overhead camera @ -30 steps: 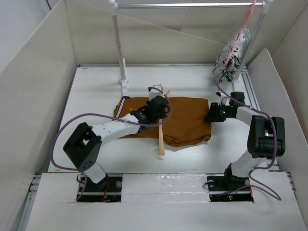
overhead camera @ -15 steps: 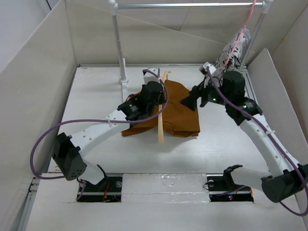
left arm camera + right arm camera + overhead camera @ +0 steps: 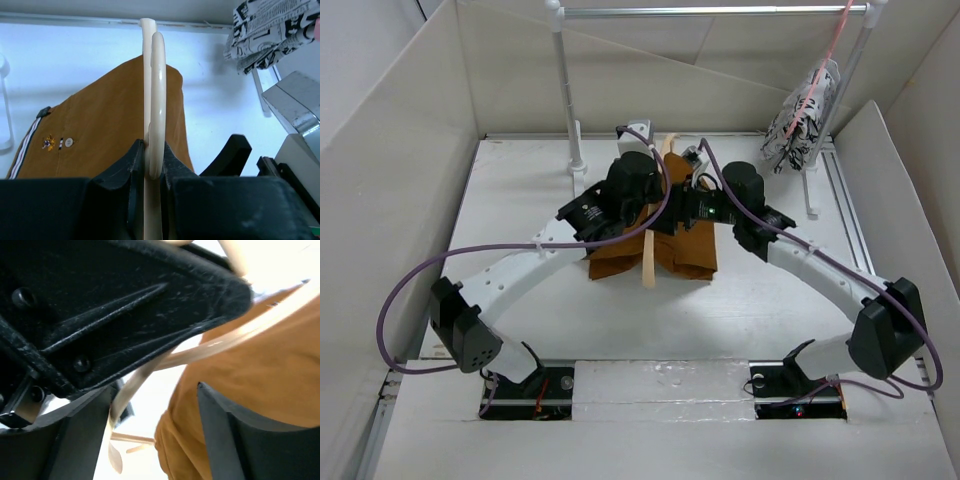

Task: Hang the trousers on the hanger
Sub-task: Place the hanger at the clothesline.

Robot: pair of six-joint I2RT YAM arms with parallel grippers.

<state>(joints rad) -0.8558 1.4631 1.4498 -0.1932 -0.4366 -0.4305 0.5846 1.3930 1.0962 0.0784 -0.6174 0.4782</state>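
The rust-brown trousers [image 3: 685, 250] hang bunched over the tan wooden hanger [image 3: 648, 262] near the table's middle. My left gripper [image 3: 653, 200] is shut on the hanger's arm and holds it on edge above the table. The left wrist view shows the hanger [image 3: 157, 75] pinched between the fingers, with the trousers [image 3: 100, 135] and their striped waistband behind it. My right gripper [image 3: 682, 205] sits close against the left one at the trousers' top. In the right wrist view its jaws [image 3: 154, 390] stand wide apart, with the trousers [image 3: 260, 360] against the right finger and the hanger [image 3: 220, 342] crossing above.
A metal clothes rail [image 3: 710, 12] on white posts [image 3: 565, 100] spans the back. A pink hanger with black-and-white patterned cloth [image 3: 805, 115] hangs at its right end, and the cloth also shows in the left wrist view [image 3: 270, 25]. Tall white walls enclose the table.
The right gripper swept left, reaching in to the hanger. The left gripper lifted the hanger. The trousers went from flat to bunched.
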